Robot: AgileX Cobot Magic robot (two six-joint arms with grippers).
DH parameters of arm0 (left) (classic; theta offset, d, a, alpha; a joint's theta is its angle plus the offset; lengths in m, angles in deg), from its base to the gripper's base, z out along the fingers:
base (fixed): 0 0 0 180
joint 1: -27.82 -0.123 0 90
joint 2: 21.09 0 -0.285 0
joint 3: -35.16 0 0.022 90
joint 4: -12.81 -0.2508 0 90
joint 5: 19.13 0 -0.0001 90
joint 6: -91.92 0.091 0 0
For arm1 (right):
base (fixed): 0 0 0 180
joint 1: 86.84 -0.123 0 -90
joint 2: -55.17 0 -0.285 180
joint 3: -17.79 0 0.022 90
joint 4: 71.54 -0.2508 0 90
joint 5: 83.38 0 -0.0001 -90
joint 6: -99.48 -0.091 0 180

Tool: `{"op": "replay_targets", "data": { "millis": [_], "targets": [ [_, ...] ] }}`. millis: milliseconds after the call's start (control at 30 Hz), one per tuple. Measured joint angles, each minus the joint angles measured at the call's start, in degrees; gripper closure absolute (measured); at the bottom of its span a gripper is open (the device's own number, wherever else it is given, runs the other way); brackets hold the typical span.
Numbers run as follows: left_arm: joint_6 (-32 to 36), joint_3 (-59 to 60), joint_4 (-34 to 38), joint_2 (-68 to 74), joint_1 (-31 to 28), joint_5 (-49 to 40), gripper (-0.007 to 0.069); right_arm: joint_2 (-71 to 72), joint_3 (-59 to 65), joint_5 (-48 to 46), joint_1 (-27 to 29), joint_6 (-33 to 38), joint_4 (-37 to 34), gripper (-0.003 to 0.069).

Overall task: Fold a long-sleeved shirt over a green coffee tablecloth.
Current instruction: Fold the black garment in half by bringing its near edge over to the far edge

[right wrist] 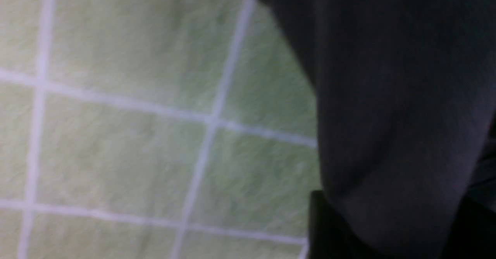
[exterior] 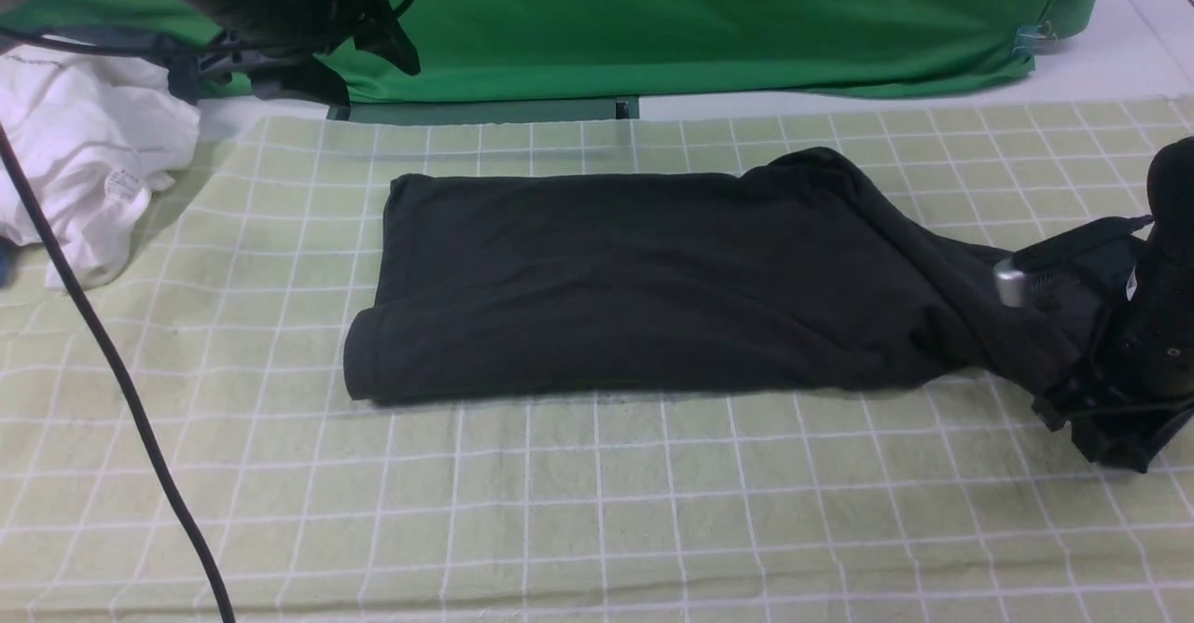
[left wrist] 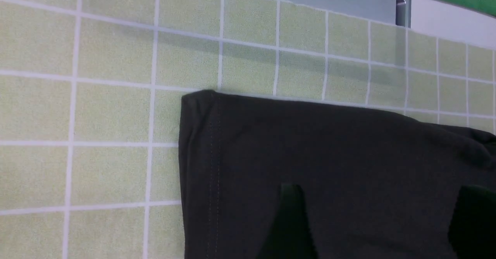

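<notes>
The long-sleeved shirt (exterior: 616, 278) lies as a dark folded band across the green coffee tablecloth (exterior: 597, 511), with no print showing. Its right end tapers into my right gripper (exterior: 1045, 357), which sits low on the cloth. In the right wrist view a bunch of shirt (right wrist: 387, 96) fills the gap of the gripper (right wrist: 391, 204) and presses against both fingers (right wrist: 321, 228). My left gripper (exterior: 392, 40) hangs high at the back left. It stands open (left wrist: 378, 191) above the shirt's corner (left wrist: 329, 154), touching nothing.
A crumpled white garment (exterior: 84, 166) lies at the far left edge. A bright green backdrop (exterior: 700, 17) hangs behind the table. A black cable (exterior: 112, 353) runs down across the left front. Checked cloth (left wrist: 108, 111) lies bare beside the shirt's left end.
</notes>
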Motion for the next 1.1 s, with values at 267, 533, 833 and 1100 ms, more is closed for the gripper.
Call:
{"op": "replay_targets", "data": {
  "millis": [267,533,833,1100],
  "targets": [
    [0.20,0.00,0.09,0.00,0.00,-0.35,0.0108,1.02,0.00,-4.10,0.00,0.08,1.73,0.0638],
    [1.06,0.00,-0.69,0.00,0.00,1.08,0.0108,4.43,-6.28,-5.24,6.51,-2.36,6.03,0.0645],
    [1.71,-0.04,-0.92,0.00,0.00,3.22,0.0108,-5.39,-17.43,-4.12,10.94,0.64,8.97,0.0641],
    [1.71,-0.04,-0.92,0.00,0.00,3.62,0.0108,-13.38,-25.45,-2.49,10.99,-4.79,17.89,0.0421]
  ]
}}
